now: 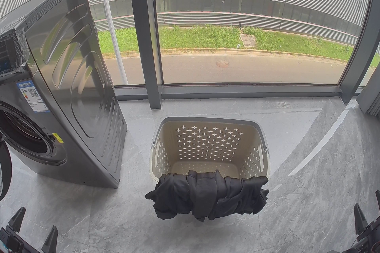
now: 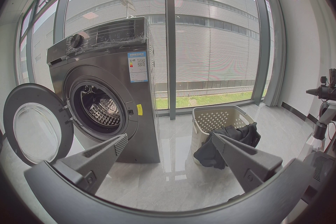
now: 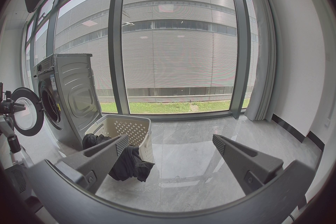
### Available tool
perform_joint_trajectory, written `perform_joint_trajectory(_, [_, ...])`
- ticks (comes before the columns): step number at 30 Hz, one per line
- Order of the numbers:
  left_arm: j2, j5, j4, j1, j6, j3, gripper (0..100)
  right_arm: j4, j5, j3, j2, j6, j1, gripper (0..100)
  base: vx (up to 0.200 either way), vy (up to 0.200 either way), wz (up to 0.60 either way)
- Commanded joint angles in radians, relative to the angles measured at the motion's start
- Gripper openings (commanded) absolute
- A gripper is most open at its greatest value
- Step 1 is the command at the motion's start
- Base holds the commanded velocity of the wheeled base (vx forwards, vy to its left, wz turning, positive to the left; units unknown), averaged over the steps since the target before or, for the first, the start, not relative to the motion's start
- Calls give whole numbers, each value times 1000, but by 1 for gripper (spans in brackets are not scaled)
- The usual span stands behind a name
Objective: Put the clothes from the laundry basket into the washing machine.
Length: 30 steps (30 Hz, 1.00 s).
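A beige laundry basket (image 1: 253, 132) (image 2: 224, 112) (image 3: 141, 121) stands on the floor before the window. A black garment (image 1: 208, 193) (image 2: 213, 153) (image 3: 129, 163) hangs over its near rim. The grey washing machine (image 1: 75, 80) (image 2: 115, 70) (image 3: 75, 91) stands to the left, its round door (image 2: 35, 123) swung open and the drum (image 2: 99, 109) showing. My left gripper (image 1: 33, 228) (image 2: 168, 140) is open, low at the near left, holding nothing. My right gripper (image 1: 368, 210) (image 3: 168, 140) is open at the near right, also holding nothing. Both are well short of the basket.
Grey marble floor (image 1: 308, 206) spreads around the basket. A tall window with a dark post (image 1: 144, 28) runs behind it. A curtain (image 3: 260, 70) hangs at the far right by the white wall.
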Motion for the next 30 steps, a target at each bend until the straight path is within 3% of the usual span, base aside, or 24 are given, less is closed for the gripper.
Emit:
perform_joint_trajectory(1, [-18,0,0,0,1,18,100,-1,0,18,-16,-1,-2,100,0,0,0])
perform_joint_trajectory(11, [-18,0,0,0,-1,18,100,-10,2,13,-16,13,-1,100,0,0,0])
perform_joint_trajectory(15, [-18,0,0,0,1,18,100,-39,22,-156,1,36,7,100,0,0,0])
perform_joint_trajectory(17, [-18,0,0,0,2,18,100,-8,37,-192,45,34,13,100,0,0,0])
perform_joint_trajectory(19, [-18,0,0,0,1,18,100,39,123,-217,148,34,35,100,0,0,0])
perform_joint_trajectory(20, [-18,0,0,0,1,18,100,39,137,-217,162,34,38,100,0,0,0])
perform_joint_trajectory(21, [-18,0,0,0,1,18,100,33,220,-219,274,42,49,100,0,0,0])
perform_joint_trajectory(23, [-18,0,0,0,-1,18,100,24,275,-228,389,45,49,100,0,0,0])
perform_joint_trajectory(28, [-18,0,0,0,2,18,100,-64,336,-234,596,36,61,100,80,0,0])
perform_joint_trajectory(30, [-18,0,0,0,-1,18,100,-140,355,-235,722,28,105,100,0,0,0])
